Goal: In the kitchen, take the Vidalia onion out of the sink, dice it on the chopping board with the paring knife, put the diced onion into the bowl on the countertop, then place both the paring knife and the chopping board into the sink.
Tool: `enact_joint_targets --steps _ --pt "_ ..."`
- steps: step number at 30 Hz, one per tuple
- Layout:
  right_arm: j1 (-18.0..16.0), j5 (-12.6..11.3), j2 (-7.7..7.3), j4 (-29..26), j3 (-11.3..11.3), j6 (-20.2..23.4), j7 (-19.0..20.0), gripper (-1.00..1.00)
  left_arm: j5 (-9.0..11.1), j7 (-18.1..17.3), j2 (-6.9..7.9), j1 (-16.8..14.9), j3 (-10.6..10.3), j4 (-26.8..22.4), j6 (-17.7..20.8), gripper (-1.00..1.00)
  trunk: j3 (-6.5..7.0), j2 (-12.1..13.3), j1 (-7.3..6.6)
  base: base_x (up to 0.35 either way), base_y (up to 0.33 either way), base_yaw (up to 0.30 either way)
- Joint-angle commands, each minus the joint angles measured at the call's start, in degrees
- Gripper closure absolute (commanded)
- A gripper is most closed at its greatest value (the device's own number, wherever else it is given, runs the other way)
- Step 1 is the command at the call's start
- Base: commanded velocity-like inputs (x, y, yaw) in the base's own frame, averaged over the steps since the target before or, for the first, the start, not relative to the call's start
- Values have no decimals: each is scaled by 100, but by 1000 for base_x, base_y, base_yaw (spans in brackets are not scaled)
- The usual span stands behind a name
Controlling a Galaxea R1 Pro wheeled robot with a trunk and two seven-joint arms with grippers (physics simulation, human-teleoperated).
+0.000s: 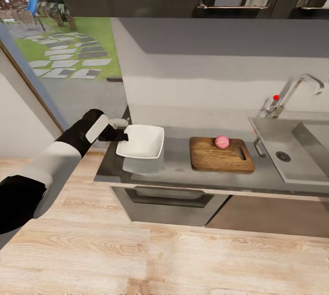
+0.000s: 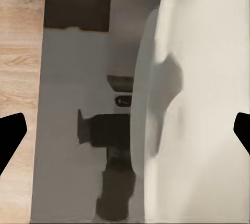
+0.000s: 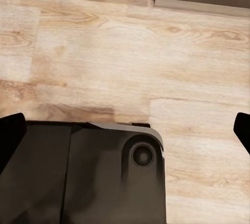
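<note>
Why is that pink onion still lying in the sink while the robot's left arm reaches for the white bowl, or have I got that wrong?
One thing is off: the onion is not in the sink. The head view shows it resting on the chopping board on the countertop, beside the sink. The rest holds: the left arm's fingers are at the edge of the white bowl.
</note>
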Motion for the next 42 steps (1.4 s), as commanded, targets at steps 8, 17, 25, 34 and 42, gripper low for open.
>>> enact_joint_targets --steps 8,17,25,34,42 --pt "2 57 0 -9 9 7 -58 -100 69 45 22 -6 -58 -59 9 -100 -9 -10 2 -283 0 0" --pt "2 57 0 -9 9 7 -58 -100 69 45 21 -6 -63 -52 9 -100 -9 -10 2 -332 0 0" --pt "2 57 0 -9 9 7 -58 -100 69 45 21 -5 -68 -51 9 -100 -9 -10 2 -332 0 0" --pt "2 59 0 -7 9 7 -58 -100 69 45 21 1 -68 -50 5 -100 -9 -10 2 -332 0 0" --pt "2 57 0 6 9 12 -58 -100 69 43 21 180 -68 44 -17 -100 -9 -10 2 -254 0 0"
